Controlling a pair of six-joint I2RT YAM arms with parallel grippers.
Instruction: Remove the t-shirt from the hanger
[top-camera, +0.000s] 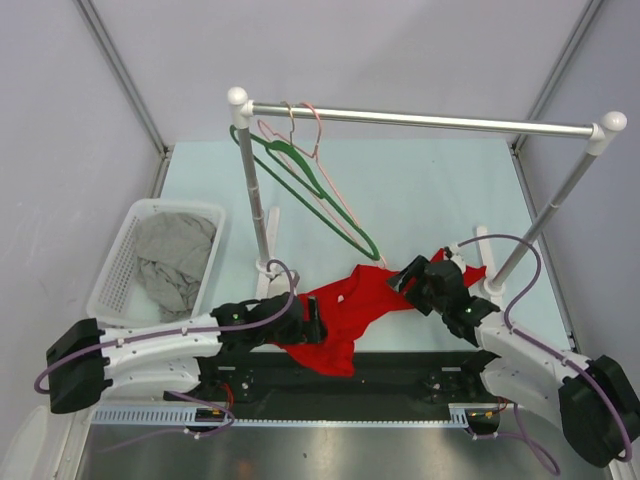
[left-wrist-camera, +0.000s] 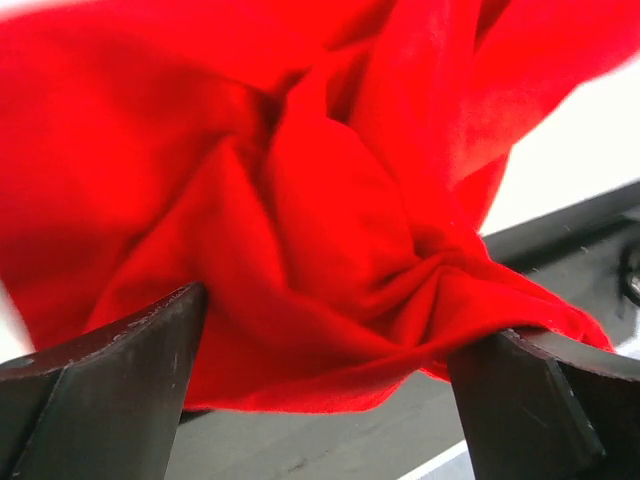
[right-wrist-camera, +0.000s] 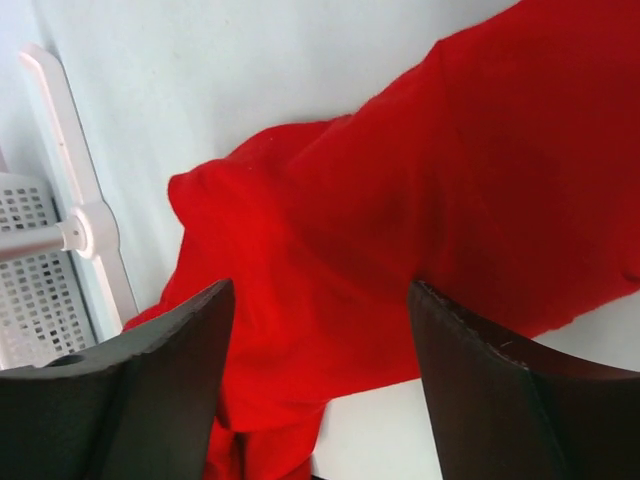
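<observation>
Pale table (top-camera: 420, 190), crumpled red t-shirt (top-camera: 345, 310)

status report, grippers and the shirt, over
Left gripper open, t-shirt bunched inside it. Right gripper open over the cloth. Shirt off the green hanger, lying on the table. Rack post close by.

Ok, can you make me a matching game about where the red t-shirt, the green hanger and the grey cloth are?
Things:
1. red t-shirt
2. green hanger
3. grey cloth

Places:
A. in the white basket
B. lying on the table
C. hooked on the metal rail

Pairs: 1-B, 2-C, 3-A.
</observation>
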